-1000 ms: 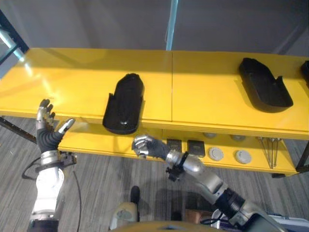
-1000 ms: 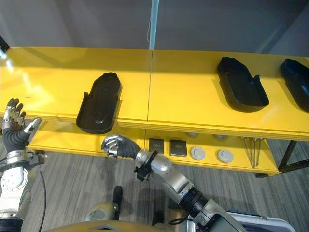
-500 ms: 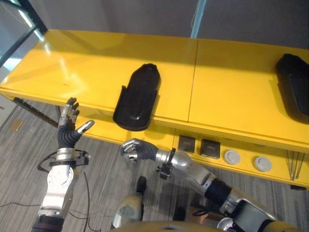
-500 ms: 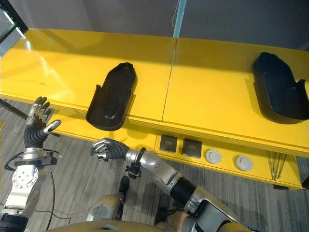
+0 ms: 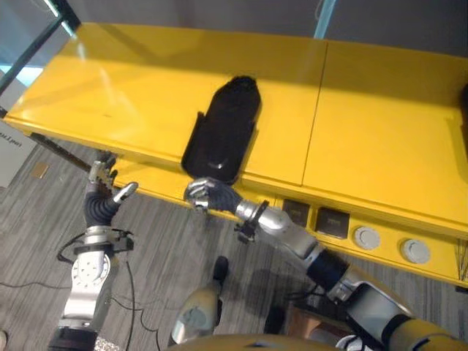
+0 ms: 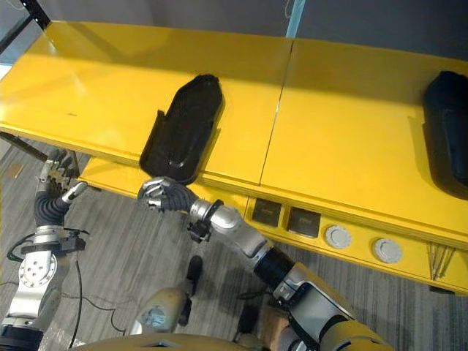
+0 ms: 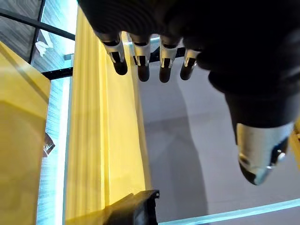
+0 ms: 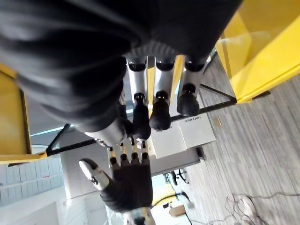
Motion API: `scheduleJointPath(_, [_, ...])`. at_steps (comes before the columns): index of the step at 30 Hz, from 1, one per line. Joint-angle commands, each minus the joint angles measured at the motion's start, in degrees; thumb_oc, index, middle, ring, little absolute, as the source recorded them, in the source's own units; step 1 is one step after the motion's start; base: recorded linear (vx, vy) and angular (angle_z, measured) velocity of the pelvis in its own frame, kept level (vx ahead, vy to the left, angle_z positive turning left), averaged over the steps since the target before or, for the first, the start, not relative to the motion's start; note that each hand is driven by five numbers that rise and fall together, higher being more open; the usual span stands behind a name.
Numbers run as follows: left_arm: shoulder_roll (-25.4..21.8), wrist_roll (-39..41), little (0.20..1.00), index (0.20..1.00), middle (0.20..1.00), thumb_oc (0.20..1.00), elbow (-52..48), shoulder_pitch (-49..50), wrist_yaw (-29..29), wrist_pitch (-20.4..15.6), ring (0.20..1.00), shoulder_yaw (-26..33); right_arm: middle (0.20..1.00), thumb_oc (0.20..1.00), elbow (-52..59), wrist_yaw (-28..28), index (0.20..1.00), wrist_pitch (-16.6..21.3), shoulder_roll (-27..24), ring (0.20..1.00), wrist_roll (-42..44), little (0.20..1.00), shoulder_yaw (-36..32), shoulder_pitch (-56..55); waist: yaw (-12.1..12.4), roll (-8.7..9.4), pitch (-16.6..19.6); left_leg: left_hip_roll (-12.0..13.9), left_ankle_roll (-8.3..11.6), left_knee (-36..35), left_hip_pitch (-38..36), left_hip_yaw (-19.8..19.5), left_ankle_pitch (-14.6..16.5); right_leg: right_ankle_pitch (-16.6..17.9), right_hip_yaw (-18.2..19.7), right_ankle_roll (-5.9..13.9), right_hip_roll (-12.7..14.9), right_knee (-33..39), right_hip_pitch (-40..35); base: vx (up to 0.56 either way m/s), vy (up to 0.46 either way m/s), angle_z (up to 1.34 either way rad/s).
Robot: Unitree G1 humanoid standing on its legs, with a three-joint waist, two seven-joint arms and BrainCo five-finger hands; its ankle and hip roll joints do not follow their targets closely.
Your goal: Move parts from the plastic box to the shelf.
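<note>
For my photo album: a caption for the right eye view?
Right hand curled empty below the black part on the yellow shelf.

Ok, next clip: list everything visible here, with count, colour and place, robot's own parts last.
Shelf: one, yellow, two tiers, running across the scene.
Moulded parts: two, black; one on the top tier with its near end over the front edge, another on the top tier far toward the robot's right.
Square pads: two, dark, side by side on the lower tier.
Round discs: two, pale grey, lower tier, right of the pads.
Thin rods: a few, metal, lower tier, far right.
Floor: grey.
Left hand: fingers straight, empty, raised before the shelf's left part.
Right hand: fingers curled, empty, just below the near part's overhanging end.
</note>
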State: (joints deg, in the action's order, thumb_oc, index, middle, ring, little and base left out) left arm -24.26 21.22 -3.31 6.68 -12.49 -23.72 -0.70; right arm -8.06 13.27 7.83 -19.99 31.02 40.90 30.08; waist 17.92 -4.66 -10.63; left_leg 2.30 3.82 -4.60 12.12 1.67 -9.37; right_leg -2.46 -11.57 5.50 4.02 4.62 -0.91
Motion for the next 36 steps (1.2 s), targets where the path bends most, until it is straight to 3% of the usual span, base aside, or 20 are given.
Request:
scheduleJointPath(1, [-2.1,0.6,1.000,1.000,1.000,1.000,-1.4,-2.2,-2.1,-3.5,1.000,0.0,0.200,0.200,0.0,-3.6,0.200,5.0,2.9,0.200,-2.2,0.200,-1.9,4.4,0.9,1.29,0.6,5.9,6.67,2.6,-2.5,3.1,6.4,-4.3,4.5,5.52,3.1,-5.4,3.5,0.05,0.038,-0.05])
scheduleJointPath(18, [-2.6,-1.4,1.000,1.000,1.000,1.000,-5.2,-1.4,-3.8,-3.7,1.000,0.6,0.200,0.200,-6.3,-10.2,0.200,6.2,3.0,0.200,-5.1,0.200,-7.1,11.1,2.5,1.32,-0.8,5.4,6.25,1.7,1.1,3.0,6.0,-2.6,4.9,6.16,2.9,-2.8,6.4,0.03,0.018,-0.04])
scheduleJointPath(36, [-1.8,2.2,1.000,1.000,1.000,1.000,0.2,-2.2,-4.3,-4.2,1.000,-0.5,0.200,0.200,-4.5,-11.4,0.200,8.4,9.0,0.200,6.0,0.200,-10.1,15.1,3.1,0.88,-0.9,4.9,5.66,2.2,1.4,3.4,6.9,-2.7,4.9,5.82,2.9,-3.2,7.0,0.01,0.002,0.00])
